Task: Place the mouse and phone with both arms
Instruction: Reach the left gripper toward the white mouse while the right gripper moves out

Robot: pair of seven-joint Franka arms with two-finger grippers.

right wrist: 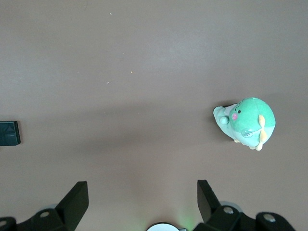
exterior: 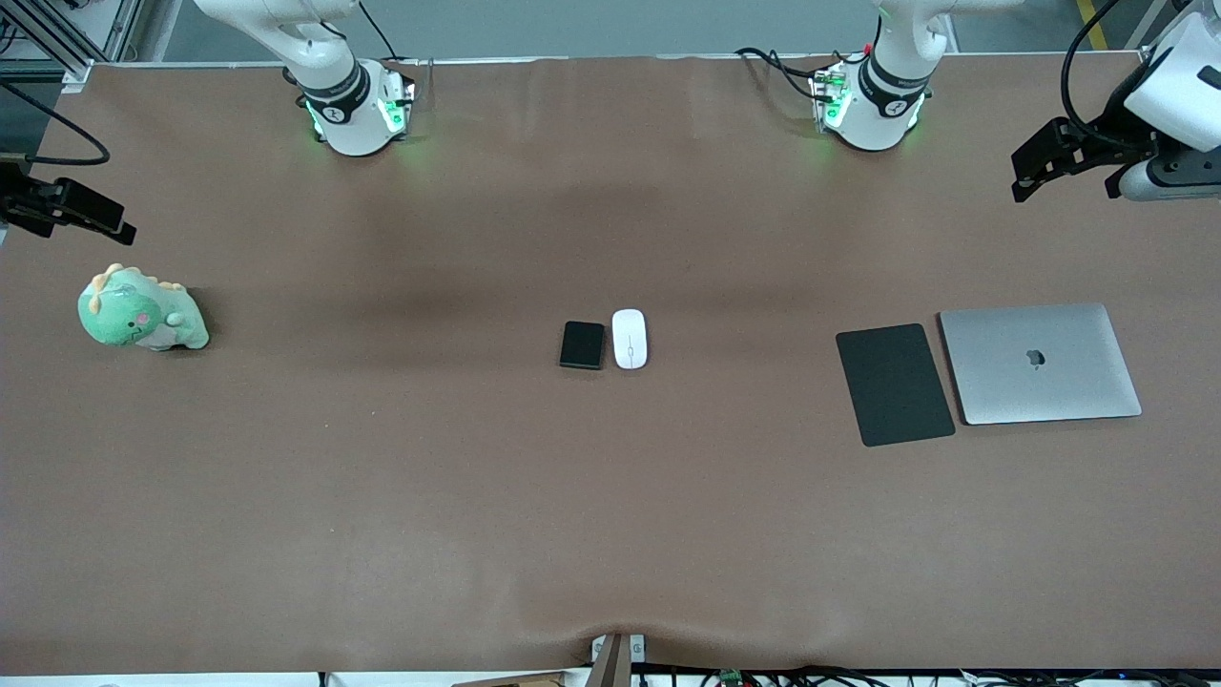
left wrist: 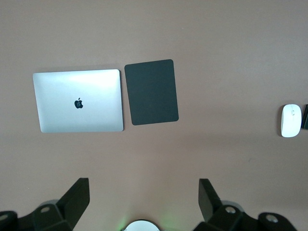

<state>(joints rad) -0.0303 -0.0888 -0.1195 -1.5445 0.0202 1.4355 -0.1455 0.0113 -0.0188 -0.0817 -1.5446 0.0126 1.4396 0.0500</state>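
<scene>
The white oval mouse lies at the middle of the table. The small glossy black phone lies right beside it, toward the right arm's end. The left gripper hangs open and empty high over the left arm's end of the table. Its wrist view shows the mouse and a sliver of the phone far off. The right gripper hangs open and empty high over the right arm's end. Its wrist view shows the phone at the picture's edge. Both arms wait.
A matte black pad and a closed silver laptop lie side by side toward the left arm's end; both also show in the left wrist view, pad and laptop. A green dinosaur plush sits toward the right arm's end.
</scene>
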